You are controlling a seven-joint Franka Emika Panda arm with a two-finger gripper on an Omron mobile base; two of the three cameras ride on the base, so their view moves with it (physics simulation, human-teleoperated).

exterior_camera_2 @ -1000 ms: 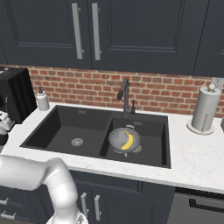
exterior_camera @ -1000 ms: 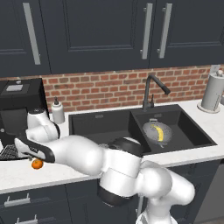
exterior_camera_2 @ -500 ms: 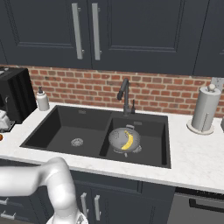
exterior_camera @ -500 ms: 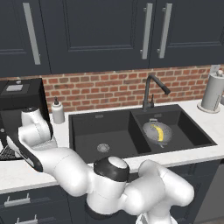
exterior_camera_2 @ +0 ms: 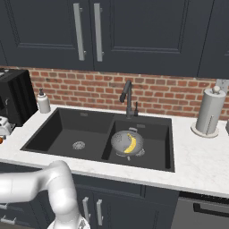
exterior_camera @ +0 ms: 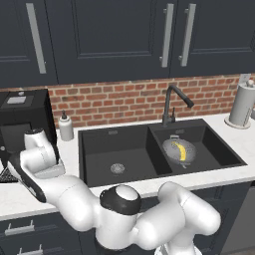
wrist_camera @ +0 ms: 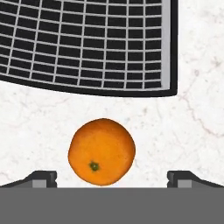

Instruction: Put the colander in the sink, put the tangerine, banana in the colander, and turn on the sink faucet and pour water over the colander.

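- White marble bench (wrist_camera: 192,113) lies under the hand camera, a black wire rack (wrist_camera: 87,43) resting on it near the top of that view.
- Tool (wrist_camera: 112,178) has its two dark fingertips standing wide apart, gripping nothing; the tangerine (wrist_camera: 101,151) sits on the bench between them.
- Colander (exterior_camera_2: 127,143) rests in the smaller right basin of the black sink (exterior_camera_2: 62,132), banana (exterior_camera_2: 130,144) inside it (unchanged from a second ago).
- Arm has stayed at about the same spot since then, over the bench's left end.
- Sink faucet (exterior_camera_2: 127,96) stands behind the basins.
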